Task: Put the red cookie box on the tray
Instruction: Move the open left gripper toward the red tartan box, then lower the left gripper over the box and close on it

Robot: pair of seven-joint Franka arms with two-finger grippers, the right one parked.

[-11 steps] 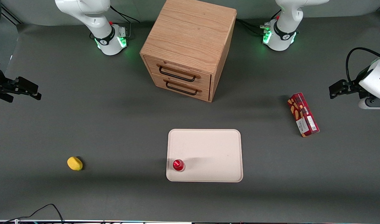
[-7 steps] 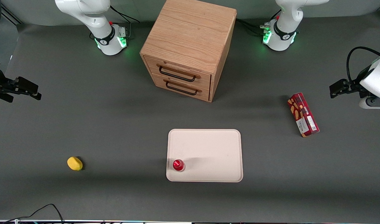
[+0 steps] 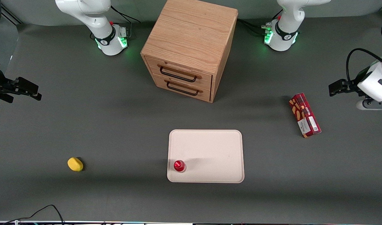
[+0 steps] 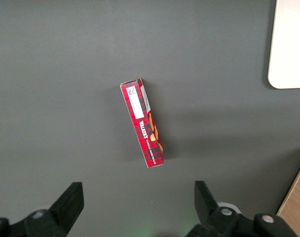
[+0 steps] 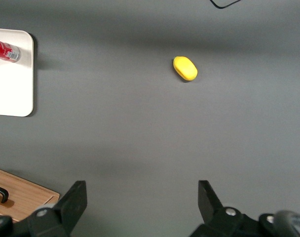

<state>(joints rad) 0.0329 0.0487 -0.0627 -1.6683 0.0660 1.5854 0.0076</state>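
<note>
The red cookie box (image 4: 142, 123) lies flat on the surface, well apart from the gripper (image 4: 137, 207), which hovers above it, wide open and empty.

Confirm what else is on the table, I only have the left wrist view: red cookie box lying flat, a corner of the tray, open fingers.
Observer: The tray isn't bare. A small red-topped bottle stands on it, at the corner nearest the front camera toward the parked arm's end.
Operator: Anything between box and tray?
Observer: No. The front view shows only bare tabletop between the red cookie box and the tray.
Operator: Where's the gripper relative to the box?
Observer: The gripper is open, apart from the box, out toward the working arm's end of the table and farther from the front camera.
Operator: Other objects?
Observer: A wooden drawer cabinet with both drawers shut, and a yellow lemon-shaped object toward the parked arm's end.
</note>
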